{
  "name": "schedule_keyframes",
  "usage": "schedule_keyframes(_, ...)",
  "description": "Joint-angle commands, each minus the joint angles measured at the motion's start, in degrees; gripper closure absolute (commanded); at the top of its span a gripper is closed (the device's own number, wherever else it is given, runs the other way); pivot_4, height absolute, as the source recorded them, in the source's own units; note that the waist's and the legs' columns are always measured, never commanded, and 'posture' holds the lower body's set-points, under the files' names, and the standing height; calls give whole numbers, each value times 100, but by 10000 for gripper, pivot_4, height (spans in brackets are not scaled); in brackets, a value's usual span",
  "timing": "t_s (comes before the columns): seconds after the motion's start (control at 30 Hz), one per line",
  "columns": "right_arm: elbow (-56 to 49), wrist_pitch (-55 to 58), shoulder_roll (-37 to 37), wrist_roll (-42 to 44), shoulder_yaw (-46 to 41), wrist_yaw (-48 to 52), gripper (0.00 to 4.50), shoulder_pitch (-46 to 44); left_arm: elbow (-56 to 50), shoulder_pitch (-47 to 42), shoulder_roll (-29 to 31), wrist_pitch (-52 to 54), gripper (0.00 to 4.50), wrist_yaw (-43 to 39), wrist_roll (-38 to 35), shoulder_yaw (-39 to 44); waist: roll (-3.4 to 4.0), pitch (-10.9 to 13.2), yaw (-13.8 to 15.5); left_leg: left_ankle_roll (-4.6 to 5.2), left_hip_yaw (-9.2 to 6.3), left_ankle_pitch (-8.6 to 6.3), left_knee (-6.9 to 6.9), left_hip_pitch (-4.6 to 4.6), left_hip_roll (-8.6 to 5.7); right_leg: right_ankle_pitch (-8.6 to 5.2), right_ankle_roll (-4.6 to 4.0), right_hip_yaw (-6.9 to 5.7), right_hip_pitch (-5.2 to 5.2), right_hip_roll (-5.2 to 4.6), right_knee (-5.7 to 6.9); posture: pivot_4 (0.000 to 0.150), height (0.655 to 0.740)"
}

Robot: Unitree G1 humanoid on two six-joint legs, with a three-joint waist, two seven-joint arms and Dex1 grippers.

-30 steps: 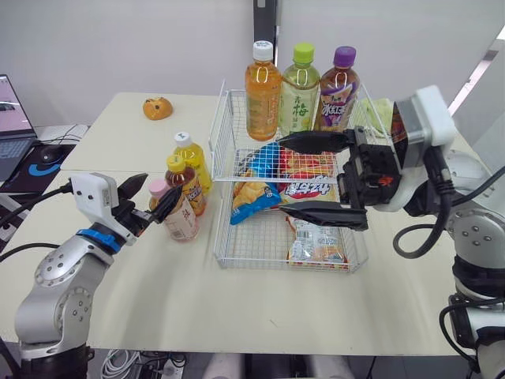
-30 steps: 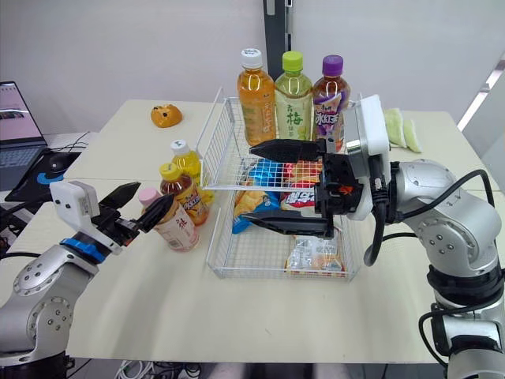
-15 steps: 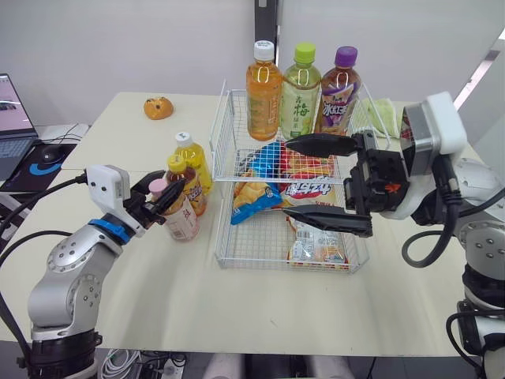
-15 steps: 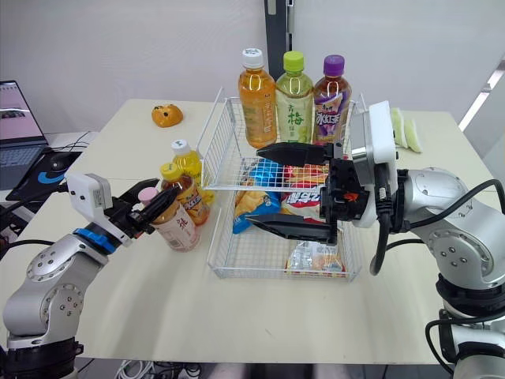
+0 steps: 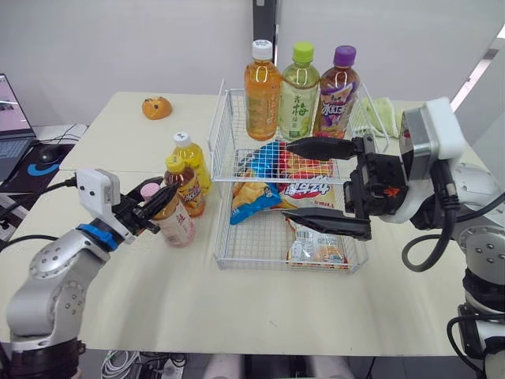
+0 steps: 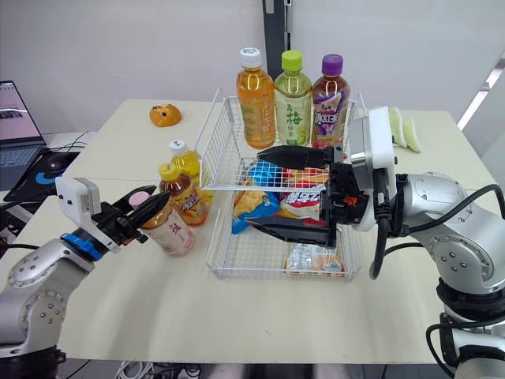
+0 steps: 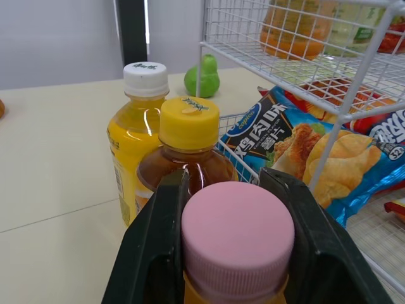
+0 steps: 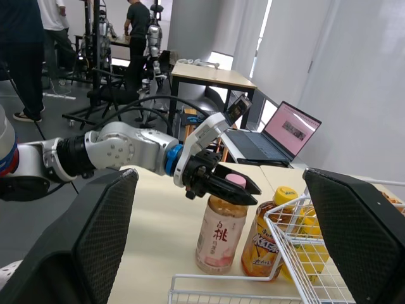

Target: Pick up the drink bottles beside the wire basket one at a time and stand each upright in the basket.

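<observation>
A pink-capped peach drink bottle [image 5: 175, 225] stands left of the wire basket [image 5: 229, 257], leaning slightly toward my left arm. My left gripper [image 5: 154, 196] is shut on its pink cap [image 7: 237, 237], one finger [image 7: 158, 253] on each side. Just behind it stand a yellow-capped tea bottle [image 5: 185, 185] and a white-capped yellow bottle [image 5: 192, 158]. Three bottles, orange [image 5: 262, 91], green [image 5: 298, 93] and purple [image 5: 335, 93], stand upright at the basket's back. My right gripper [image 5: 286, 180] hangs wide open over the basket, holding nothing.
Snack bags [image 5: 304, 189] lie in the basket's lower part. An orange toy [image 5: 157, 107] sits at the table's far left, a laptop [image 5: 12, 126] on a side desk to the left. Pale green objects [image 5: 383, 110] lie behind the basket on the right.
My left gripper went from open beside the pink cap to shut on it, and the bottle now leans slightly left. The right gripper drifted a little right.
</observation>
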Motion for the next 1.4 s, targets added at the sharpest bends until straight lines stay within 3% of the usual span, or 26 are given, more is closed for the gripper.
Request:
schedule_keyframes(0.03,84,-194,30,-96,-61,40,0,-103,-61,-651,794,623,31213,-397,-929,654,-3,4,-2,0,0,0,-1,-1,0,0,0,0,-1,0,-1,1500,7400)
schedule_keyframes(0.27,356,-329,194,-278,18,69,0,-198,973,-2353,2542,2233,31213,-1172,-2311,671,-13,19,-24,-2,0,1,-1,-8,-3,-1,1,-1,-2,0,-17,1500,7400)
schedule_keyframes(0.4,526,-411,172,-520,37,55,0,-304,1550,-3879,2987,2758,31213,-1514,-2585,-24,-22,34,-44,-4,-1,2,0,-12,-5,-1,2,-3,-7,1,-13,1500,7400)
schedule_keyframes(0.53,567,-410,139,-699,44,-9,0,-279,1981,-5441,2953,3028,31213,-1985,-2393,-906,-28,40,-46,-14,1,8,-1,-12,-8,-2,4,0,-7,1,-15,1500,7400)
schedule_keyframes(0.7,528,-364,58,-880,-69,-229,0,-213,2720,-6959,2024,2812,31213,-2505,-1817,-1760,-30,43,-48,-24,3,15,4,-17,-9,-4,7,2,-13,3,2,1500,7400)
schedule_keyframes(0.87,188,-166,-195,-898,-413,-681,0,56,3166,-7593,688,2209,31213,-3078,-1240,-2313,-31,43,-46,-27,4,17,12,-42,-10,-5,8,6,-31,3,5,1500,7400)
schedule_keyframes(0.97,-110,12,-375,-835,-673,-1014,0,294,3564,-7814,-110,1614,31213,-3290,-818,-2485,-32,43,-30,-34,2,22,32,-93,-9,-4,8,3,-79,3,21,1500,7400)
schedule_keyframes(1.13,-601,325,-629,-638,-1182,-1569,0,691,4154,-7870,-1211,524,31213,-3522,-30,-2756,-31,44,-83,-34,8,22,26,-96,-9,-4,8,9,-85,3,17,1500,7400)
schedule_keyframes(1.4,-1566,914,-1162,368,-2574,-2503,0,1700,4843,-7727,-2338,-1053,31213,-3599,1124,-3061,-29,47,-58,-33,10,22,20,-99,-8,-5,8,12,-86,3,15,1500,7400)
